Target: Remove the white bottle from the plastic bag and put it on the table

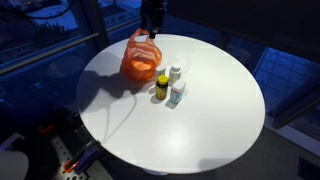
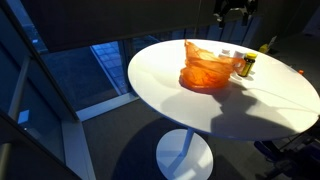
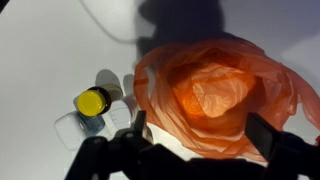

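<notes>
The orange plastic bag (image 1: 140,58) lies crumpled on the white round table (image 1: 210,120) and also shows in the other exterior view (image 2: 208,65). The white bottle (image 1: 175,72) stands upright on the table just beside the bag, outside it. My gripper (image 1: 152,15) hangs high above the bag, open and empty. In the wrist view its two fingers (image 3: 203,135) frame the bag (image 3: 215,90) from above. A pale patch shows through the bag's middle; I cannot tell what it is.
A dark bottle with a yellow cap (image 1: 162,87) and a pale bluish bottle (image 1: 177,95) stand next to the white bottle. In the wrist view the dark bottle (image 3: 92,101) sits between two pale bottles. The table edge lies close behind the bag.
</notes>
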You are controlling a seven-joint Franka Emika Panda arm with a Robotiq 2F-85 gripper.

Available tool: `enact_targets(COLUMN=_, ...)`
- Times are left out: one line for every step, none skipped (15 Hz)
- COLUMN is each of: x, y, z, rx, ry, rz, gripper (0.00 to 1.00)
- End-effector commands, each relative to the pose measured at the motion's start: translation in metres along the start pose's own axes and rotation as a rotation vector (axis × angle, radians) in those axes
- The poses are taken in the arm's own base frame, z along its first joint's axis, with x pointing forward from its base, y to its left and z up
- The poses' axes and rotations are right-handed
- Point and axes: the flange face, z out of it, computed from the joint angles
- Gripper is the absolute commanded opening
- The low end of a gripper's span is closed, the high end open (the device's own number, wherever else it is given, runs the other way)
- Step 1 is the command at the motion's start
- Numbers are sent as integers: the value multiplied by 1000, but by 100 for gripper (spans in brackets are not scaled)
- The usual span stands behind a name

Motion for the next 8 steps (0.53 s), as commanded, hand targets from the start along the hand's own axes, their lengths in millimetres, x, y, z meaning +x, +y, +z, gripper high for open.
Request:
enact_targets(x=-37, y=11, z=-31, rx=-37, ry=4, rz=-143, gripper=100)
enact_targets(x=-45, y=12, z=-40, rx=-45, ry=16, rz=-173, gripper=100)
enact_targets(x=-52, y=14, z=-48, rx=-50, ry=26, rz=-197, gripper=100)
enact_targets(x=-59, y=16, z=-56, rx=-53, ry=37, rz=-217, gripper=100)
enact_targets(x=-66, y=18, z=-63, rx=-55, ry=50, rz=-238, gripper=100)
enact_targets(x=-75, y=20, z=-71, rx=-54, ry=69, rz=-253, gripper=100)
enact_targets(x=-81, y=22, z=-77, rx=-46, ry=90, rz=-259, gripper=100)
enact_targets(x=-90, y=25, z=-83, rx=-42, ry=105, rz=-267, gripper=100)
